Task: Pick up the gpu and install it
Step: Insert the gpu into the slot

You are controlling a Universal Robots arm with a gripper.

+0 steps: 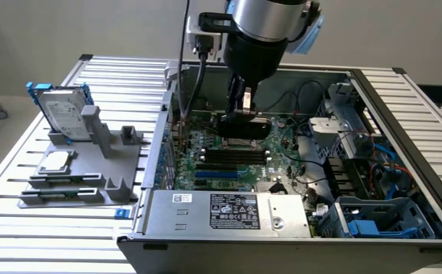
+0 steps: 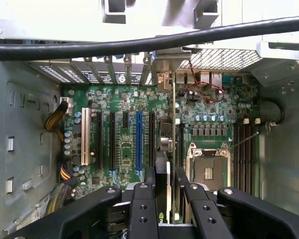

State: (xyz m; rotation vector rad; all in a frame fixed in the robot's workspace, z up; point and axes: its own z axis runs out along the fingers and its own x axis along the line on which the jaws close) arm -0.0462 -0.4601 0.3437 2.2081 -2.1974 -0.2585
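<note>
Open computer case (image 1: 282,255) on the slatted desk (image 1: 23,228), and there's plenty inside. The green motherboard (image 1: 229,160) lies on its floor, a silver power supply (image 1: 229,211) runs along the near wall, and blue drive brackets (image 1: 377,225) fill the corner at the exterior view's right, with cables between them.

Outside the case, at the exterior view's left, a grey holder (image 1: 111,148) carries the silver hard drive (image 1: 59,111), standing on edge with its blue rails. A small square chip (image 1: 57,161) lies flat on a step of the same holder.

My arm reaches straight down into the case, and my tool (image 1: 244,105) is low over the board. From the wrist I see it plainly: my tool is clenched on the gpu (image 2: 164,186), one finger on each face. The card stands on edge, black cover on one side, thin green board on the other.

It sits between the blue slot (image 2: 138,139) and the processor socket (image 2: 207,167), its length running toward the rear brackets (image 2: 124,69) of the case. Whether its lower edge is in a slot, I can't tell. A black cable (image 2: 139,46) crosses in front of the wrist camera.
</note>
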